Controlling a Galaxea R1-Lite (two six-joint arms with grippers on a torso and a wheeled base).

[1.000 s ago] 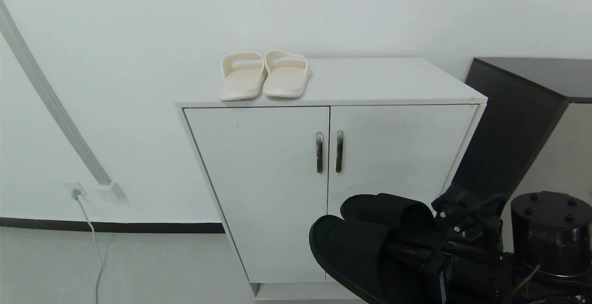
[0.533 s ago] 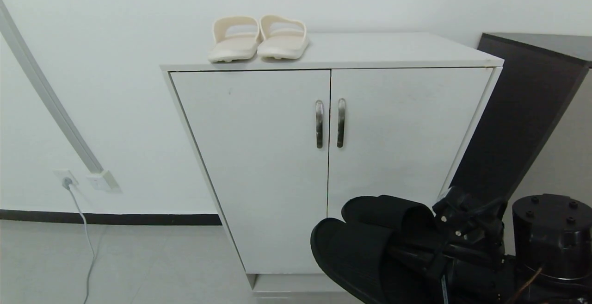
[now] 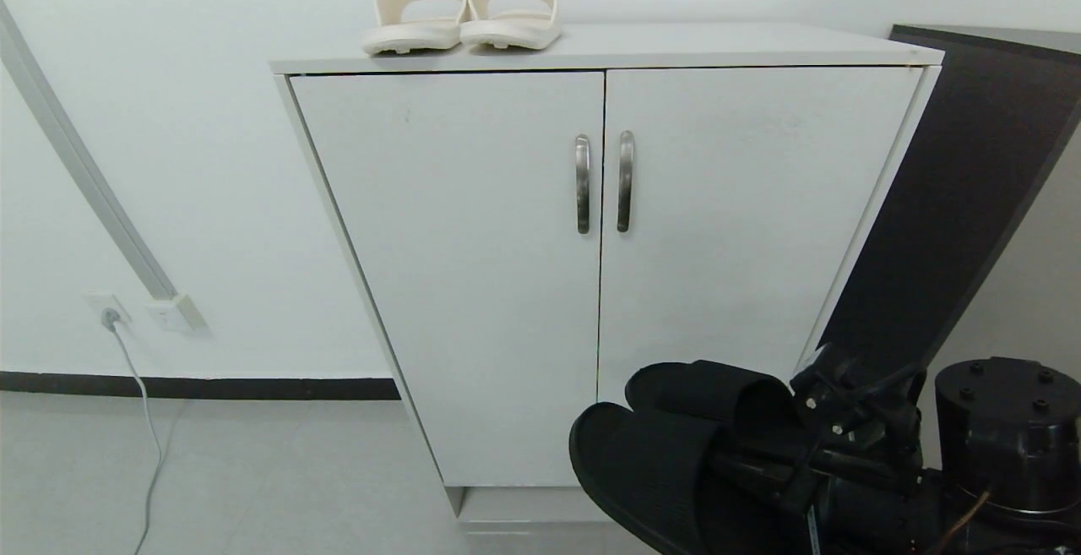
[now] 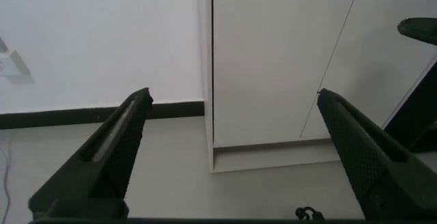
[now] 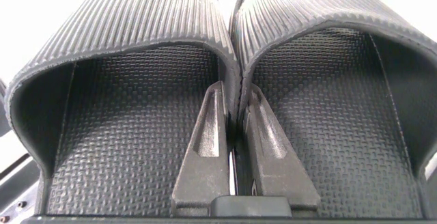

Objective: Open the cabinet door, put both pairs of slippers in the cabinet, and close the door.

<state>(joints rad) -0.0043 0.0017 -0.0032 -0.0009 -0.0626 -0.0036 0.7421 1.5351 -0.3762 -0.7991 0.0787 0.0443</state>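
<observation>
Head view: the white cabinet [image 3: 473, 301] stands against the wall with both doors shut, the left door [image 3: 456, 200] and the right door [image 3: 743, 225] meeting at two upright metal handles [image 3: 583, 183]. The cream slippers [image 3: 463, 14] lie side by side and touching on the left half of the cabinet top, close to its front edge. The black slippers [image 3: 667, 462] are held off the floor, low before the right door, by the right pincer [image 3: 764, 462].

In the right wrist view that pincer is nearly closed. It has one finger [image 5: 205, 156] inside each slipper, and the two inner side walls are pinched together between them.

The left pincer [image 4: 232, 98] is spread wide with nothing between its fingers, and faces the cabinet's lower left corner above the floor [image 4: 171, 149].

A dark unit [image 3: 954, 217] stands just beside the cabinet's right side. A wall socket [image 3: 105, 312] with a grey cable [image 3: 139, 445] sits to the left.
</observation>
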